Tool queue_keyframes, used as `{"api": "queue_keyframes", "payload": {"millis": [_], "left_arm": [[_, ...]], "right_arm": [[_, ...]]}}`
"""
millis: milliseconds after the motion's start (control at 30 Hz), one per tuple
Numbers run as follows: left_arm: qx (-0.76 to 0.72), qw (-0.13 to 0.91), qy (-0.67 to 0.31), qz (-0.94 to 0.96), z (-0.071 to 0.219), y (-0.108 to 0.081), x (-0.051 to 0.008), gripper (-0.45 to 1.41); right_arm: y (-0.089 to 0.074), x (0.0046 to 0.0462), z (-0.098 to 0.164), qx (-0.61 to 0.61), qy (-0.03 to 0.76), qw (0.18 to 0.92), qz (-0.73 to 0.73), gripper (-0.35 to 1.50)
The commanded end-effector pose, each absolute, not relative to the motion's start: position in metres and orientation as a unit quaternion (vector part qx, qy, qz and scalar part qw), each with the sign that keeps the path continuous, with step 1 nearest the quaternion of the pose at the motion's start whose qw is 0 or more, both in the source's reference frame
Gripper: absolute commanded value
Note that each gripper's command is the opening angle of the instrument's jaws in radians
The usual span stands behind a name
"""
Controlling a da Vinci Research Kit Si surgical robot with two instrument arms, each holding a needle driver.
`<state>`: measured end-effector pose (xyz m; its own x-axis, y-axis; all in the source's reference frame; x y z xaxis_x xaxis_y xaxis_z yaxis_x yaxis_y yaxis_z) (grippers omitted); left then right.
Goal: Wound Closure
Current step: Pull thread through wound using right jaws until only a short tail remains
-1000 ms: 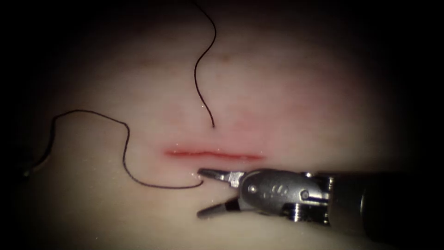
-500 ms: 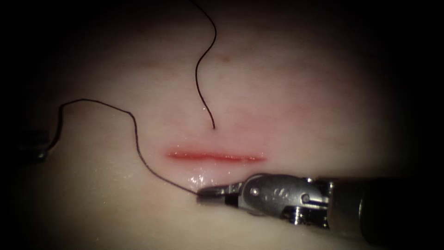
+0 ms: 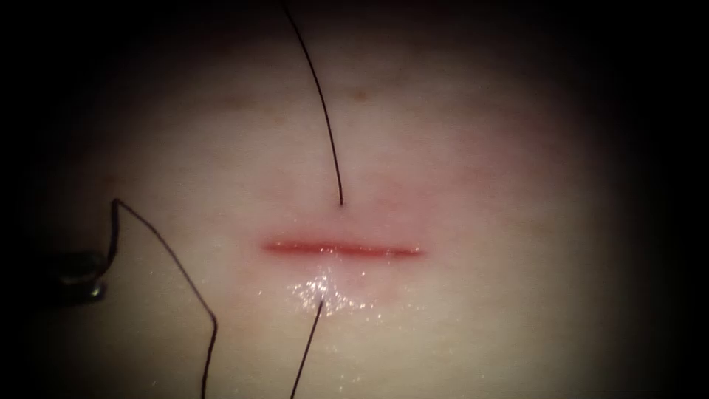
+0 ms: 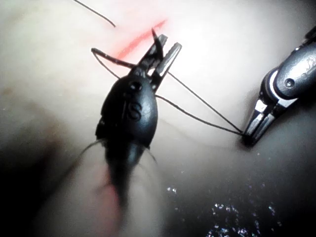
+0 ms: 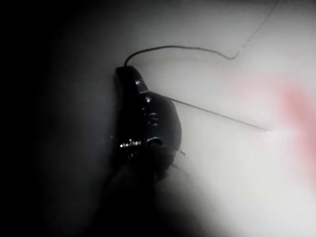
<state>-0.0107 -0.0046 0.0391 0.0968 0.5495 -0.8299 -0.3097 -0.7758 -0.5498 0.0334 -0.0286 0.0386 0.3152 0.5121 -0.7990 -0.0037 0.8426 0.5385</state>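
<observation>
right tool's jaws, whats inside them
The thin dark thread runs into the silver right tool, whose shut jaws pinch it. The clamped stretch is hidden between them.

The endoscope looked down from above and in front at the cut (image 3: 343,249) in the tissue (image 3: 480,148). Each wrist camera sat very close behind its own tool, facing along the shaft past the jaws. All three views shared the cut and the thread (image 3: 325,103) beside it.
</observation>
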Motion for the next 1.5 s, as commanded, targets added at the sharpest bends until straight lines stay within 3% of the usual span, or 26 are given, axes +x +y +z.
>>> {"api": "queue_keyframes", "payload": {"millis": [33, 100, 167, 500, 967, 1033, 1067, 1100, 1133, 1167, 1500], "left_arm": [[-0.666, 0.323, -0.093, 0.666, 0.040, -0.005, -0.0109, -0.45], [-0.662, 0.329, -0.095, 0.666, 0.040, -0.004, -0.0104, -0.45], [-0.649, 0.325, -0.066, 0.685, 0.040, -0.004, -0.0096, -0.45], [-0.588, 0.328, 0.017, 0.739, 0.042, 0.000, -0.0057, -0.45], [-0.605, 0.314, 0.018, 0.731, 0.043, -0.001, -0.0075, -0.45], [-0.606, 0.313, 0.017, 0.731, 0.043, -0.001, -0.0076, -0.45], [-0.608, 0.313, 0.017, 0.729, 0.043, -0.001, -0.0077, -0.45], [-0.608, 0.313, 0.018, 0.729, 0.043, -0.001, -0.0077, -0.45], [-0.608, 0.312, 0.017, 0.730, 0.043, -0.001, -0.0078, -0.45], [-0.609, 0.311, 0.016, 0.730, 0.043, -0.002, -0.0078, -0.45], [-0.611, 0.306, 0.012, 0.730, 0.043, -0.001, -0.0087, -0.45]], "right_arm": [[-0.028, 0.0347, 0.039, 0.205, 0.564, 0.781, 0.171, 0.91], [-0.026, 0.0344, 0.039, 0.169, 0.563, 0.788, 0.180, 1.31], [-0.024, 0.0336, 0.039, 0.145, 0.568, 0.790, 0.181, 1.38], [-0.019, 0.0283, 0.043, 0.107, 0.561, 0.803, 0.168, 1.30], [-0.016, 0.0292, 0.053, 0.089, 0.512, 0.844, 0.129, 1.23], [-0.016, 0.0291, 0.054, 0.092, 0.509, 0.847, 0.125, 1.10], [-0.016, 0.0290, 0.054, 0.096, 0.511, 0.846, 0.122, 0.89], [-0.016, 0.0288, 0.054, 0.105, 0.517, 0.842, 0.115, 0.41], [-0.016, 0.0284, 0.054, 0.119, 0.522, 0.838, 0.105, -0.27], [-0.016, 0.0283, 0.054, 0.123, 0.520, 0.839, 0.103, -0.35], [-0.021, 0.0293, 0.048, 0.171, 0.506, 0.839, 0.105, -0.35]]}}
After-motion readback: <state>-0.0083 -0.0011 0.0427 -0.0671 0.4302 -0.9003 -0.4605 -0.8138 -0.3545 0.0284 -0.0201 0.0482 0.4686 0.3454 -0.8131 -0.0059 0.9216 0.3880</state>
